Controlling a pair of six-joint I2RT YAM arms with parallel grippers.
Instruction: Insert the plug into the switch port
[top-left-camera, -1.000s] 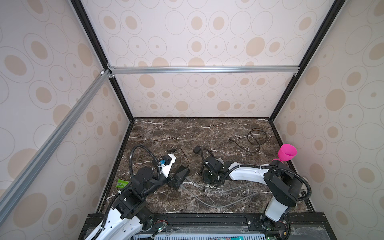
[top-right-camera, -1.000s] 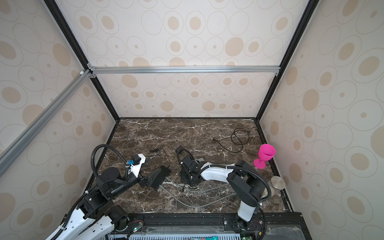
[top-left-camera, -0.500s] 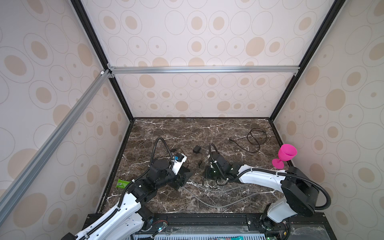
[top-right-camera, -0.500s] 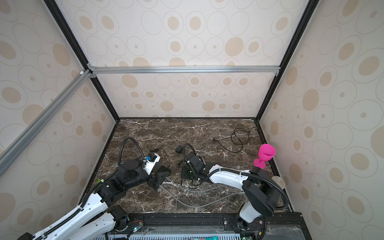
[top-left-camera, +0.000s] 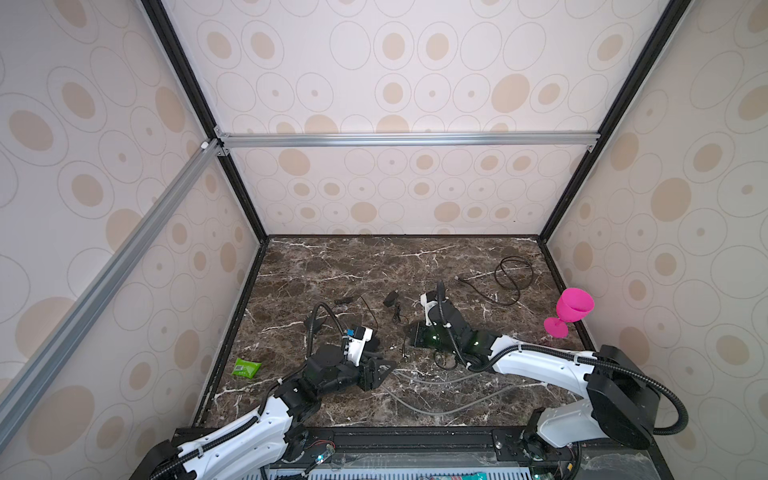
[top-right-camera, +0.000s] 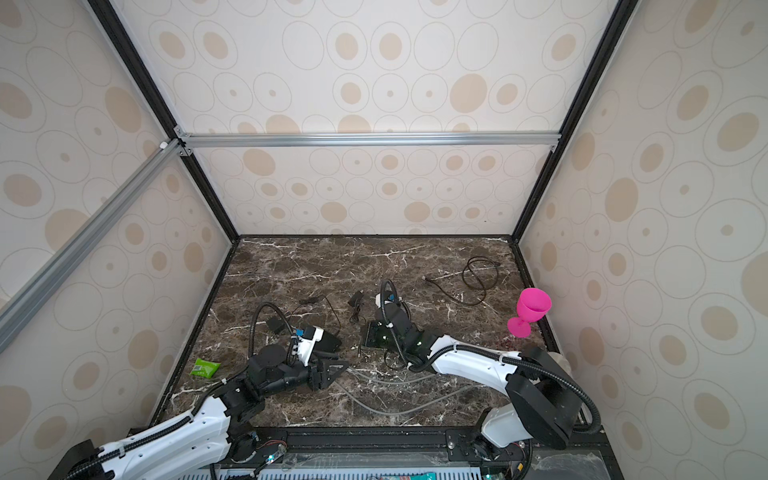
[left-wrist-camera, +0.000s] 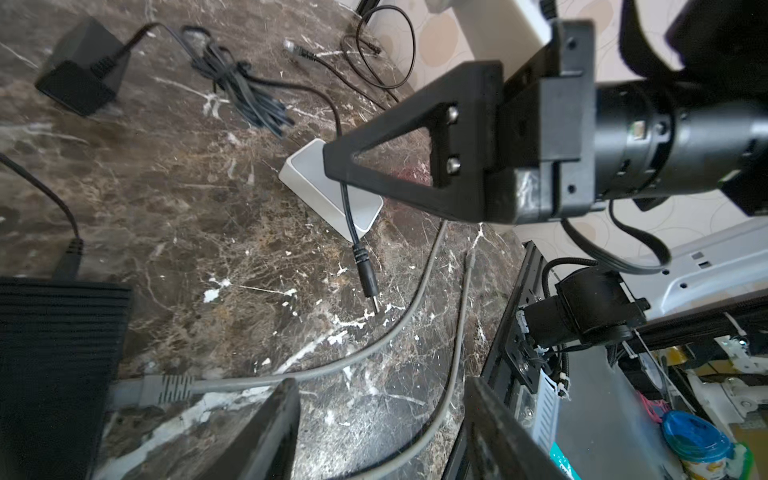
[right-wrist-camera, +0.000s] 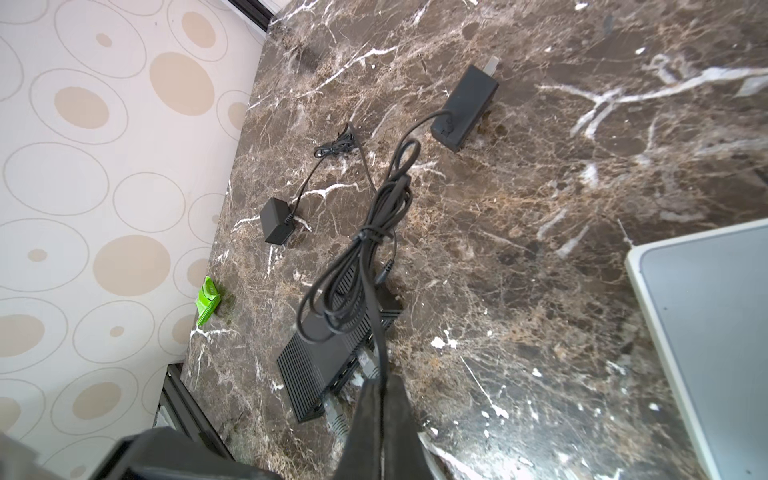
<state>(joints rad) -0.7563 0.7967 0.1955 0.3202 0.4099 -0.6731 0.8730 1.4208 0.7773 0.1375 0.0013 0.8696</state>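
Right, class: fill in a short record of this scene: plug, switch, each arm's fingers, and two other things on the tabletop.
plug: black barrel plug, hanging from thin black cable, not inserted
switch: black ribbed switch box, grey cable at its ports
right fingers: shut on the thin black cable
left fingers: open, holding nothing
others: pink plastic goblet; green packet

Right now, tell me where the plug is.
In the left wrist view the plug dangles on its cord from the shut right gripper, tip down near the table, between the white box and a grey cable.
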